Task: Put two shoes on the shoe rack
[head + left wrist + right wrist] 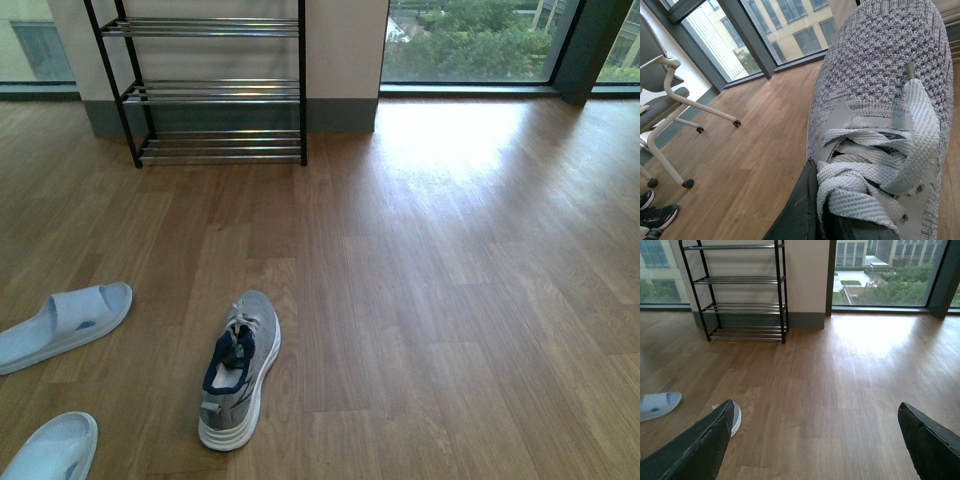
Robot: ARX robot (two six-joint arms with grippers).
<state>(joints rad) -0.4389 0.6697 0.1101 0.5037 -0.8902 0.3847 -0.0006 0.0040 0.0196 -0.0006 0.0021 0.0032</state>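
Observation:
One grey knit sneaker [240, 370] lies on the wood floor in the front view, toe pointing toward the shoe rack [210, 92], which stands against the far wall at the left. Its white toe [735, 417] peeks out beside a right finger. The other grey sneaker [880, 75] fills the left wrist view, lifted off the floor. My left gripper [827, 220] is shut on it at the laces and tongue. My right gripper [815, 440] is open above bare floor with nothing between its fingers. The rack [740, 307] also shows far ahead in the right wrist view. Neither arm appears in the front view.
Two pale blue slippers [65, 320] [55, 445] lie on the floor left of the sneaker. A wheeled chair [665, 100] and dark shoes [655, 217] show in the left wrist view. Floor-to-ceiling windows [470, 40] run along the far wall to the right of the rack.

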